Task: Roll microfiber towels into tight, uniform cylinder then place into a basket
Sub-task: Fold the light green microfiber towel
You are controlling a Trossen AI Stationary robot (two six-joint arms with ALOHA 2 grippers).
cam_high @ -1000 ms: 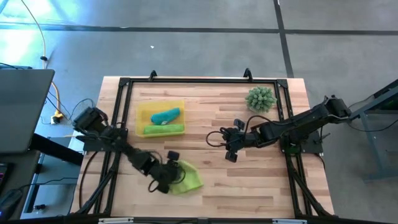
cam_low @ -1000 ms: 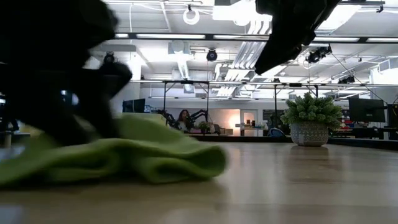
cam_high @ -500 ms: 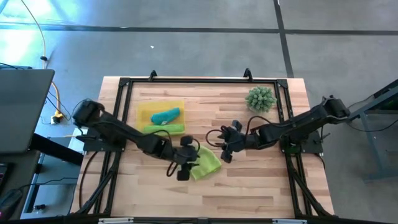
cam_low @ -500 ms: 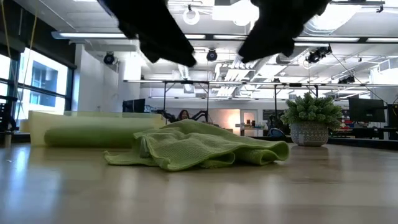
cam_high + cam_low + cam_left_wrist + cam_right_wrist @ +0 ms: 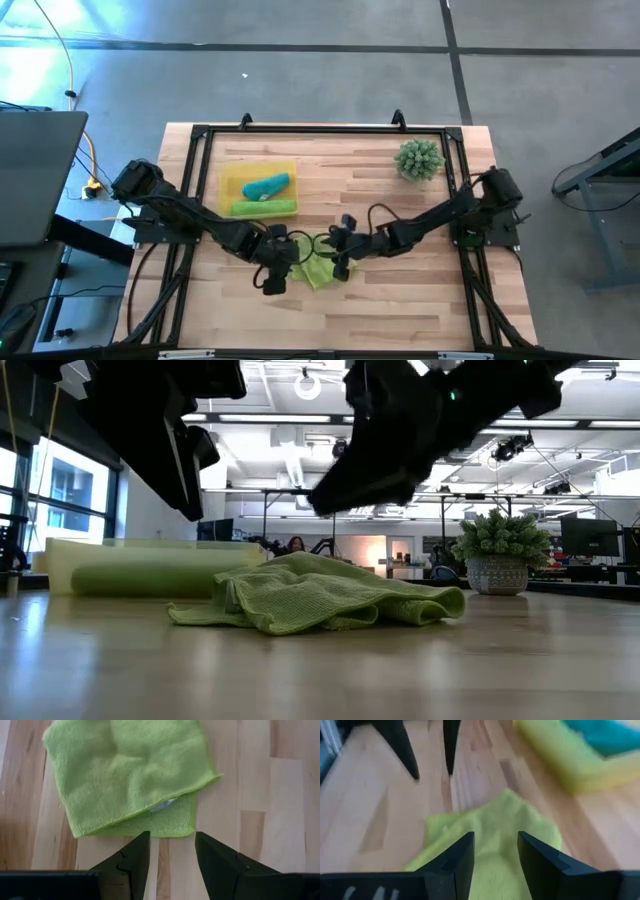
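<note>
The left gripper [image 5: 171, 854] and right gripper [image 5: 495, 851] hover with fingers parted and empty over the crumpled lime green microfiber towel [image 5: 316, 268] lying loose mid-table. Behind it, the shallow translucent yellow plastic basket [image 5: 232, 180] holds a rolled lime green towel [image 5: 264, 208] and a teal towel [image 5: 266, 186]. A spiky green potted plant [image 5: 419, 159] stands well apart.

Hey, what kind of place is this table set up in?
Probably a robotics lab or open workshop: a butcher-block wooden table in a black metal frame, bare concrete floor, and in the low view exposed ceiling ducts with strip lighting.
</note>
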